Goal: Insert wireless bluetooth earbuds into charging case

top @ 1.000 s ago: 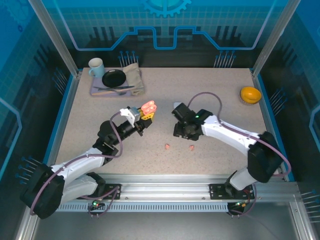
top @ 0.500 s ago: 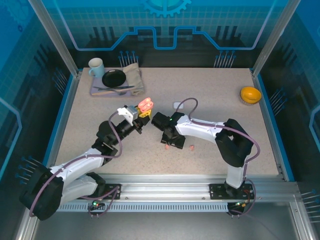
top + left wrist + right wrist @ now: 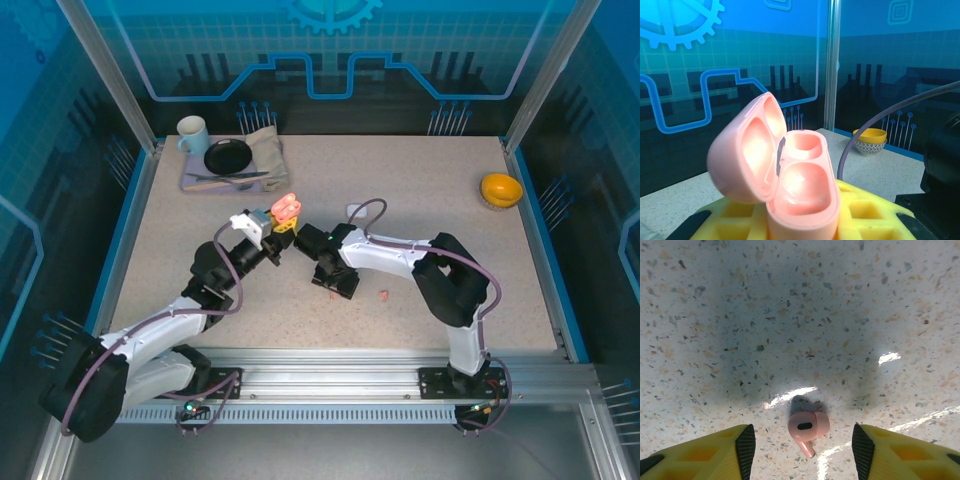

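**Spread right pincer (image 3: 802, 446) straddles a pink earbud (image 3: 808, 426), which could slip.**
The earbud lies mid-surface (image 3: 450, 200), toward the near edge, clear of both fingers. An off-centre close could, I judge, flick it away across the smooth top. The left pincer (image 3: 285, 224) pinches the open charging case (image 3: 790, 175) close by, so the arms might clash. Bare room lies toward the right and near edges.

Bright, sharp, soft shadow, glare on table (image 3: 888, 358)

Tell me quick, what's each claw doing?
Left claw: shut on the open pink case.
Right claw: open, empty, straddling a pink earbud on the table.
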Available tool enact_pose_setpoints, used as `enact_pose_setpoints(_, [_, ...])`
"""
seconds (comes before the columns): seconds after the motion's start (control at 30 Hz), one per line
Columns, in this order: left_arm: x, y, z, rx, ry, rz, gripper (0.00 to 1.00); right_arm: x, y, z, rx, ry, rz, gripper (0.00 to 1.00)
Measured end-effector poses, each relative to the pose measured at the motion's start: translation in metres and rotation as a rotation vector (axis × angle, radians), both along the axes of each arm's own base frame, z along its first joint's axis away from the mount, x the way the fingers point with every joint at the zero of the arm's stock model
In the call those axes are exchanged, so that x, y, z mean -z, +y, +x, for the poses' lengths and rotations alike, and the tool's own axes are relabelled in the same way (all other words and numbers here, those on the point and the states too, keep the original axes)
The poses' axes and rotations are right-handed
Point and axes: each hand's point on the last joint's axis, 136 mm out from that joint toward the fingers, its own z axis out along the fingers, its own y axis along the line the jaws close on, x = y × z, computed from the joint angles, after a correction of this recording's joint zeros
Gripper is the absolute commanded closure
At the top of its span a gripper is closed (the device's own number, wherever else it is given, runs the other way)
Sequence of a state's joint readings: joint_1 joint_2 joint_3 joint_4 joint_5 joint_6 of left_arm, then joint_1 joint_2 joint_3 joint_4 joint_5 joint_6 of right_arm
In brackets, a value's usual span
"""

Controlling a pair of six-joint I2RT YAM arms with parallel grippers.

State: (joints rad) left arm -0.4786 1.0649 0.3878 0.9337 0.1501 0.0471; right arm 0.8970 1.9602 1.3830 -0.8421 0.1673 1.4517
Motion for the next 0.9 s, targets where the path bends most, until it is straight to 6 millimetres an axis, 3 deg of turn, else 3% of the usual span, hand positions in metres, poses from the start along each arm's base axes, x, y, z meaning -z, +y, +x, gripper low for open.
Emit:
enact_pose_setpoints(0.3, [-0.002,0.003,-0.001,-0.004,0.002,-0.016,1.0,0.006,0.005,0.001,0.019,0.004,0.016,0.52])
enact_pose_setpoints(0.9, [-0.005,0.006,-0.002,-0.008,-0.002,-0.025,1.0,0.016,0.0,-0.003,0.025,0.011,0.007,0.56])
